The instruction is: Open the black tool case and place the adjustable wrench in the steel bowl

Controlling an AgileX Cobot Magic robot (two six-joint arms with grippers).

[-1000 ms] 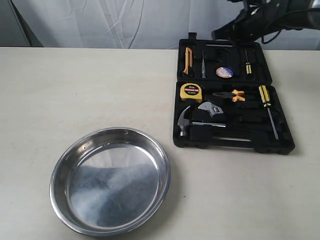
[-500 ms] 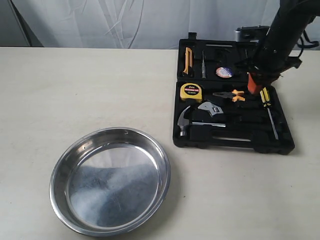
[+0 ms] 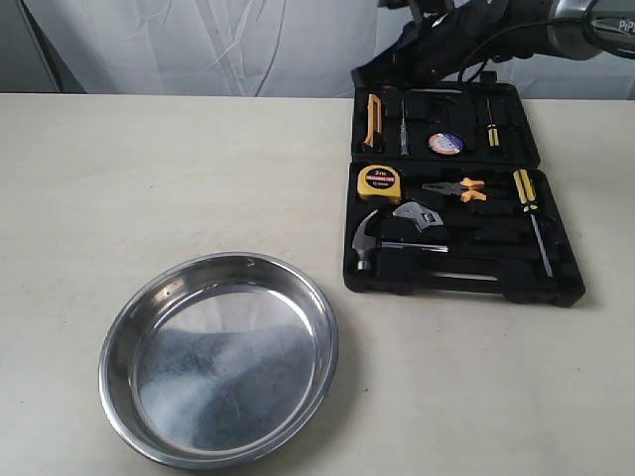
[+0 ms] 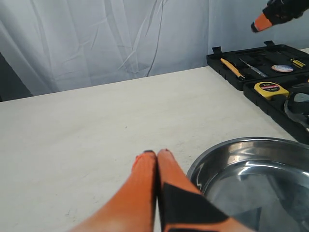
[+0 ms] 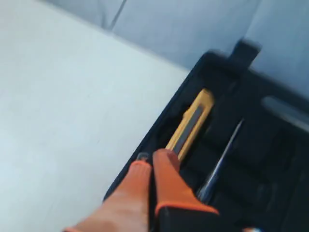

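Observation:
The black tool case (image 3: 461,288) lies open and flat on the table at the right. The adjustable wrench (image 3: 421,217) rests in its front half, silver head beside the hammer, black handle running right. The steel bowl (image 3: 117,327) stands empty at the front left; its rim (image 4: 231,146) also shows in the left wrist view. My left gripper (image 4: 156,153) is shut and empty, high over the table beside the bowl. My right gripper (image 5: 152,157) is shut and empty above the lid's left edge, near a yellow utility knife (image 5: 190,123). The right arm (image 3: 446,40) hangs behind the case.
The case also holds a claw hammer (image 3: 369,241), a yellow tape measure (image 3: 379,179), orange-handled pliers (image 3: 456,188), screwdrivers (image 3: 528,198) and a round tin (image 3: 444,144). A white cloth (image 3: 198,40) hangs behind the table.
The right arm dropped from the upper right over the case's right side near the screwdriver, then rose and swung left to the lid's back-left corner. Case, tools and bowl stayed put.

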